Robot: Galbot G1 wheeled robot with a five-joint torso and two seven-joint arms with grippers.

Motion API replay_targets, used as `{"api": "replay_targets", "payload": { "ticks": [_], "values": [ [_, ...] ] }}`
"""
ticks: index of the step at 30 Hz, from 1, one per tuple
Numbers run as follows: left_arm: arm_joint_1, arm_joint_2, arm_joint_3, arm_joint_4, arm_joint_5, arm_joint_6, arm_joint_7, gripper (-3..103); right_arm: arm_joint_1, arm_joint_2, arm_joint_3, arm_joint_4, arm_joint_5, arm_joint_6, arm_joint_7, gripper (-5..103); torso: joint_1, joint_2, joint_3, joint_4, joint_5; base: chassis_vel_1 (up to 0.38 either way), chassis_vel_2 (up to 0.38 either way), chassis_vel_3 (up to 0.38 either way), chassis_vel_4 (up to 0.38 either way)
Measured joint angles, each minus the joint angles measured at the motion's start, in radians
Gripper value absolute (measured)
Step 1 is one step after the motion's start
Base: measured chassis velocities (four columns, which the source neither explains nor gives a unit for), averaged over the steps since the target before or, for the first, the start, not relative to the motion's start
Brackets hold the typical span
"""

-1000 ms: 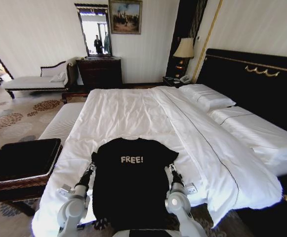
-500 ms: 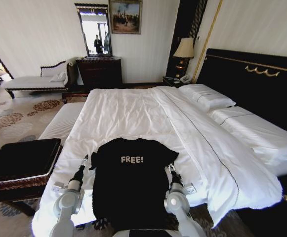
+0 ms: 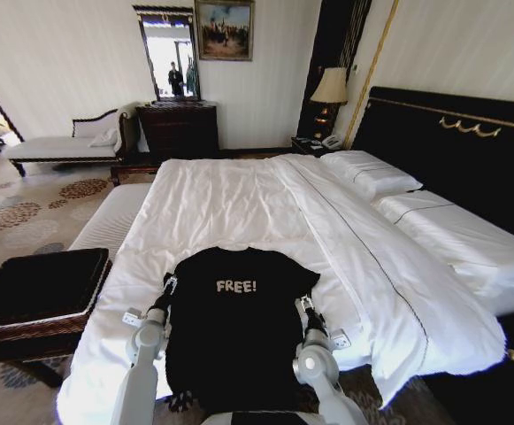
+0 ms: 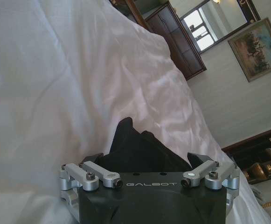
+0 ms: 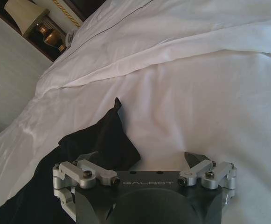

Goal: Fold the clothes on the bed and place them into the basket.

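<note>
The black T-shirt [image 3: 234, 328] with white "FREE!" lettering lies flat, chest up, at the near side edge of the white bed [image 3: 230, 199]. My left gripper [image 3: 169, 285] is at the shirt's left sleeve; in the left wrist view this gripper [image 4: 144, 161] is open with the sleeve [image 4: 137, 147] between its fingers. My right gripper [image 3: 303, 305] rests by the right sleeve. The right wrist view shows that gripper [image 5: 142, 158] open on the sheet, the black sleeve [image 5: 102, 135] beside one finger. The brown woven basket [image 3: 26, 326] with black fabric stands left of the bed.
A white-cushioned bench [image 3: 106, 221] runs along the bed's left side, behind the basket. Pillows [image 3: 367, 173] and the black headboard [image 3: 451, 150] lie at the right. A lamp [image 3: 330, 88], a dark dresser [image 3: 179, 128] and a chaise [image 3: 71, 146] stand along the far wall.
My left arm swung outward from the shirt, then came back in and forward to the left sleeve. The right arm has barely moved, and the shirt lies as before.
</note>
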Motion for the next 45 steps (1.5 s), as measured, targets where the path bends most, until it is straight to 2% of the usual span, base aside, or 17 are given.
{"api": "replay_targets", "payload": {
  "ticks": [6,7,12,14,18,20,24,28,31,36,44,45],
  "values": [
    [-0.025,-0.010,-0.008,-0.028,-0.074,0.001,-0.006,100,-0.001,-0.003,-0.001,-0.006,0.000,-0.001,0.001,100,0.000,0.000,0.000,0.0000,0.0000,0.000,0.000,0.000,0.000],
    [-0.031,-0.014,-0.021,-0.055,-0.121,0.007,-0.017,100,0.000,-0.004,-0.001,-0.006,0.000,-0.001,0.002,100,0.000,0.000,0.000,0.0000,-0.0001,0.000,0.000,0.000,0.000],
    [-0.027,-0.014,-0.058,-0.147,-0.203,0.016,-0.034,100,0.002,-0.005,-0.001,-0.008,0.000,-0.002,0.004,100,0.000,0.000,0.000,0.0000,-0.0001,0.000,0.000,0.000,0.000],
    [-0.025,-0.013,-0.062,-0.159,-0.210,0.018,-0.035,100,0.003,-0.005,-0.002,-0.009,0.000,-0.002,0.004,100,0.000,0.000,0.000,0.0000,-0.0002,0.000,0.000,0.000,0.000],
    [0.007,0.014,-0.120,-0.270,-0.274,0.019,-0.039,100,0.005,0.000,-0.009,-0.011,-0.003,-0.002,0.007,100,0.000,0.000,0.000,0.0000,-0.0001,0.000,0.000,0.000,0.000],
    [0.016,0.022,-0.136,-0.286,-0.283,0.019,-0.039,100,0.005,0.001,-0.010,-0.011,-0.003,-0.002,0.007,100,0.000,0.000,0.000,0.0000,0.0000,0.000,0.000,0.000,0.000],
    [0.064,0.062,-0.227,-0.308,-0.332,0.019,-0.036,100,0.005,0.002,-0.013,-0.016,-0.007,-0.003,0.007,100,0.000,0.000,0.000,0.0002,-0.0001,0.000,0.000,0.000,0.000],
    [0.096,0.078,-0.246,-0.246,-0.301,0.021,-0.039,100,0.007,0.008,-0.022,-0.018,-0.012,-0.003,0.007,100,0.000,0.000,0.000,-0.0001,-0.0001,0.000,0.000,0.000,0.000],
    [0.135,0.072,-0.205,-0.188,-0.217,0.042,-0.050,100,0.009,0.018,-0.033,-0.018,-0.019,-0.003,0.008,100,0.000,0.000,0.000,0.0000,-0.0005,0.000,0.000,0.000,0.000],
    [0.174,0.042,-0.151,-0.155,-0.144,0.053,-0.051,100,0.004,0.023,-0.036,-0.010,-0.025,-0.003,0.009,100,0.000,0.000,0.000,0.0001,0.0000,0.000,0.000,0.000,0.000],
    [0.171,0.032,-0.113,-0.139,-0.113,0.052,-0.050,101,-0.008,0.008,-0.016,-0.006,-0.024,-0.003,0.009,100,0.000,0.000,0.000,0.0000,0.0001,0.000,0.000,0.000,0.000],
    [0.170,0.031,-0.111,-0.137,-0.113,0.052,-0.050,97,-0.008,0.007,-0.015,-0.006,-0.024,-0.003,0.009,100,0.000,0.000,0.000,0.0000,0.0001,0.000,0.000,0.000,0.000]
  ]
}}
